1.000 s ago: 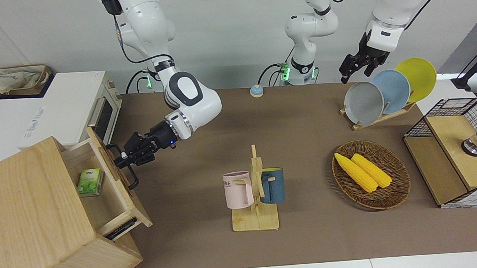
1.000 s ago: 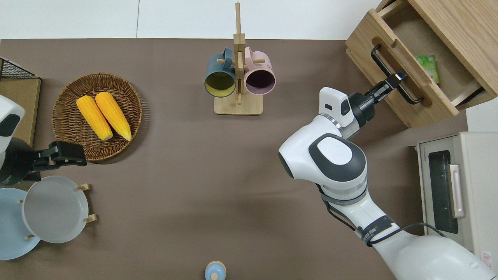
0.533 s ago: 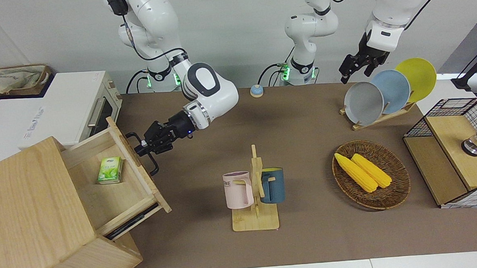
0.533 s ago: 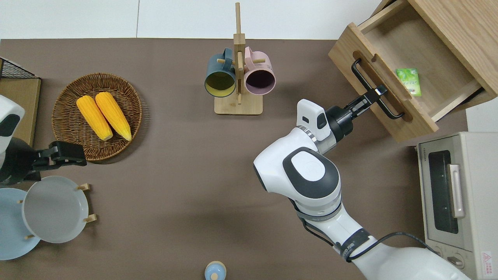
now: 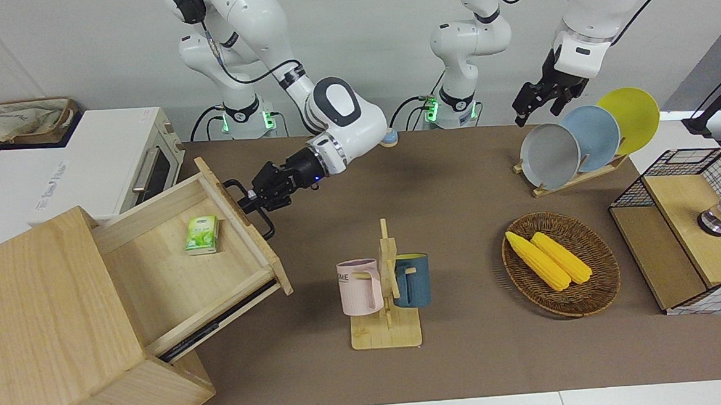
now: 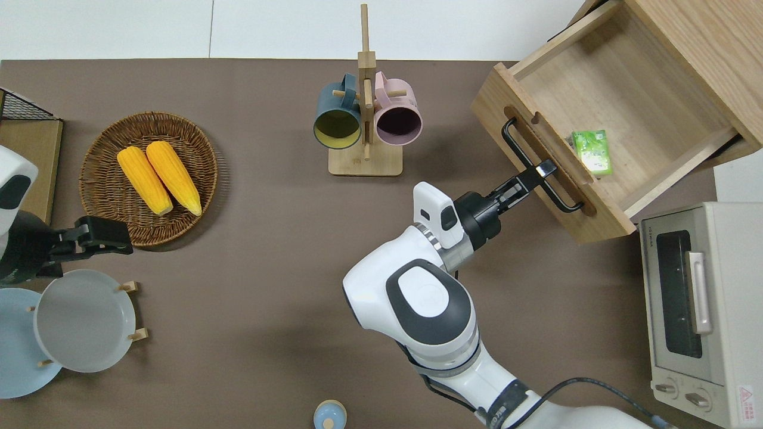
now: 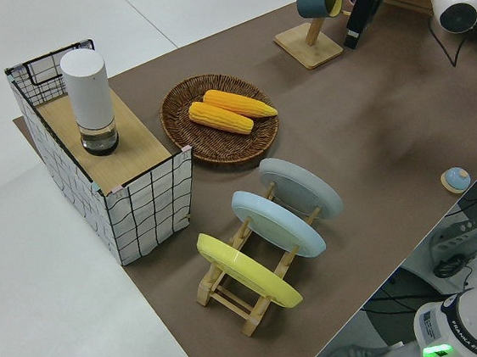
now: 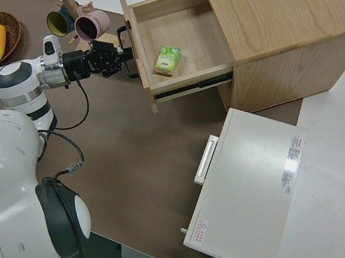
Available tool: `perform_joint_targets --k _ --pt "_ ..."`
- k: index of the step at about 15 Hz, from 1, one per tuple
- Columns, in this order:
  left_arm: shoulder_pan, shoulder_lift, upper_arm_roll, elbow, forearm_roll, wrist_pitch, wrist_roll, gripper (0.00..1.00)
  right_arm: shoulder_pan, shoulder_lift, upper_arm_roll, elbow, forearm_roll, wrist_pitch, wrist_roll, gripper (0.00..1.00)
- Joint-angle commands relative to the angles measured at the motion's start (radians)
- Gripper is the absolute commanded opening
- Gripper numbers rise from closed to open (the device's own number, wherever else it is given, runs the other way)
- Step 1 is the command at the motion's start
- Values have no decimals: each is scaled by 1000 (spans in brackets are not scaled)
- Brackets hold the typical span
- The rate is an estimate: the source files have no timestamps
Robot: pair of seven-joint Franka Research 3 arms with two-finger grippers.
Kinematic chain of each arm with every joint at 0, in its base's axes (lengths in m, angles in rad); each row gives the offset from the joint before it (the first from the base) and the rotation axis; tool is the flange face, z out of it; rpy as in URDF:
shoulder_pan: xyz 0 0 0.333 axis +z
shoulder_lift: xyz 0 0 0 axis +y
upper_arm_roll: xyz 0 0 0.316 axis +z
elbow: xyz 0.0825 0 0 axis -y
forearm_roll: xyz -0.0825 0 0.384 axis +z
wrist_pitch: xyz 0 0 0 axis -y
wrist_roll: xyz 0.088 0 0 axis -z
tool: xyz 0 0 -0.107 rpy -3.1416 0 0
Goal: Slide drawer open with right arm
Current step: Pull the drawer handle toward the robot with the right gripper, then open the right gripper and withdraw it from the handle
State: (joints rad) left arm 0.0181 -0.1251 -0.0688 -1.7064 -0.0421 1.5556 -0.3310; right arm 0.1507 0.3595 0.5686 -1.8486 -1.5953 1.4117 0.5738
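The pale-wood drawer [image 5: 173, 280] [image 6: 644, 113] [image 8: 187, 34] stands pulled well out of the big light-wood cabinet [image 5: 39, 318] [image 6: 703, 47] at the right arm's end of the table. My right gripper [image 5: 250, 199] [image 6: 539, 173] [image 8: 122, 53] is shut on the middle of its black bar handle [image 5: 268, 227] [image 6: 517, 146], with the arm stretched across the brown mat. A small green packet [image 5: 202, 234] [image 6: 591, 152] [image 8: 167, 60] lies inside the drawer close to its front panel. The left arm is parked.
A white toaster oven [image 6: 697, 298] stands beside the cabinet, nearer to the robots. A mug rack [image 6: 365, 119] with two mugs is mid-table, close to the drawer front. A corn basket [image 6: 149, 173], a plate rack [image 5: 579, 138] and a wire-mesh box [image 5: 683, 235] sit toward the left arm's end.
The right gripper has drawn the handle toward the table's middle, and the drawer has slid much farther out. The green packet rode along with it. The left arm has not moved.
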Motion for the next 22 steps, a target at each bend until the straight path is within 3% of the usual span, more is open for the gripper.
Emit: perform_joint_targets --k 1,3,6,12,13,17,18,22 --pt "-1 -8 4 4 -1 -15 9 993 15 -30 66 23 12 -121 -78 0" --pt "-1 -8 4 4 -1 -17 9 993 26 -30 82 34 43 -151 -80 0" --pt "-1 -8 4 4 -1 -17 9 993 27 -30 134 34 55 -210 -81 0" --pt "-1 -8 4 4 -1 -17 9 993 41 -27 134 38 74 -226 -68 0" --pt "-1 -8 4 4 -1 -15 9 993 41 -27 132 38 72 -223 -66 70" --pt "-1 -8 4 4 -1 -15 9 993 38 -24 109 38 57 -215 -55 900" --pt "-1 -8 4 4 -1 -17 9 993 38 -24 108 38 57 -215 -55 980" --pt "-1 -8 4 4 -1 -15 9 993 36 -24 108 38 58 -214 -55 985"
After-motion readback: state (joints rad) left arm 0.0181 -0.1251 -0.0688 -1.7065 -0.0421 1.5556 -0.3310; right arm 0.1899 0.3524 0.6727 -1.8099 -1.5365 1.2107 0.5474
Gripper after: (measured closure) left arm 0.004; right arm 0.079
